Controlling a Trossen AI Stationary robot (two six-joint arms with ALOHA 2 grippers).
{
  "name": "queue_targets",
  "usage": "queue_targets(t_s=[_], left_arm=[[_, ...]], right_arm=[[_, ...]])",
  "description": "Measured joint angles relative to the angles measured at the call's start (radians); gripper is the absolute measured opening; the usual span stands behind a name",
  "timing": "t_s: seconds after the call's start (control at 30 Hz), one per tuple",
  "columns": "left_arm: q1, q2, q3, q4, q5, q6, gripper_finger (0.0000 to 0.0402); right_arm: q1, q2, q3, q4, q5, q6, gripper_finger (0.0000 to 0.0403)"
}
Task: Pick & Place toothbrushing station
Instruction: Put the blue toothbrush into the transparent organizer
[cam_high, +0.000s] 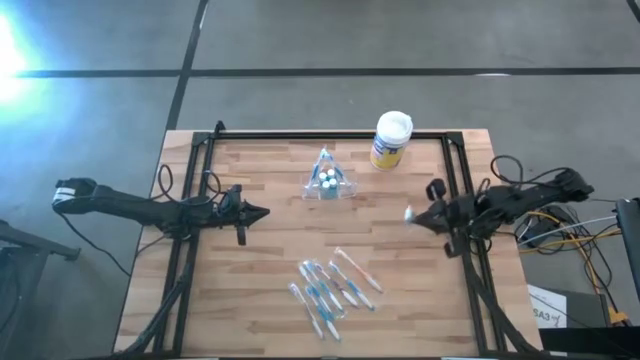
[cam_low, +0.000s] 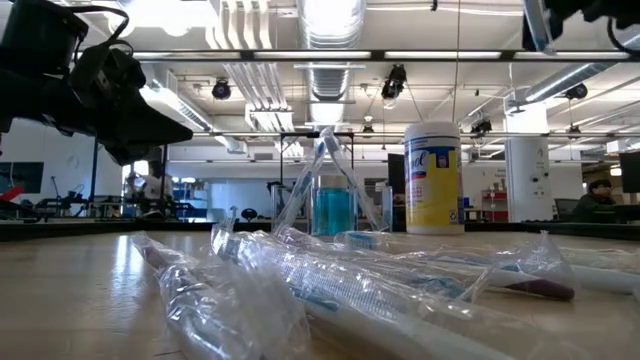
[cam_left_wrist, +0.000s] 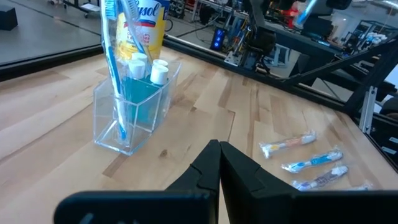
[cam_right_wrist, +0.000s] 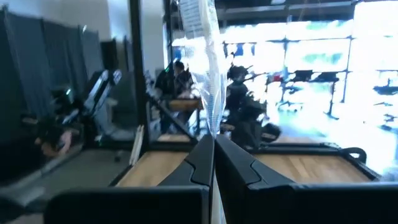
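Toothbrushing station (cam_high: 328, 182): clear square plastic; right fingers (cam_right_wrist: 202, 163) pinch crinkly wrapped toothbrush (cam_right_wrist: 202, 56); left fingers (cam_left_wrist: 211, 171) closed.

**Wooden surface and what rests on it**

The surface (cam_high: 250, 290) is pale wood planking in a dark frame. On it stand a clear cup (cam_high: 328, 182) holding brushes and a yellow canister (cam_high: 390, 141); wrapped toothbrushes (cam_high: 330, 285), perhaps eight, lie scattered nearer the front.

Toothbrushing station (cam_high: 328, 182) mid-table, canister (cam_high: 391, 140) behind-right; wrapped toothbrushes (cam_high: 330, 283) in front
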Motion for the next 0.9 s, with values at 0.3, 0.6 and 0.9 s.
queue_targets(t_s=[0.3,0.6,0.9], left_arm=[[0.000,0.000,0.000,0.002,-0.010,0.007,0.0010],[0.000,0.001,0.000,-0.002,-0.010,0.008,0.0010],[0.000,0.003,0.000,-0.002,-0.022,0.026,0.0010]], right_arm=[[0.000,-0.295,-0.136,-0.113,0.083,0.012,0.0008],[0.000,-0.334,-0.204,-0.097,0.105,0.032,0.0008],[0.000,-0.334,-0.211,-0.092,0.106,0.036,0.0008]])
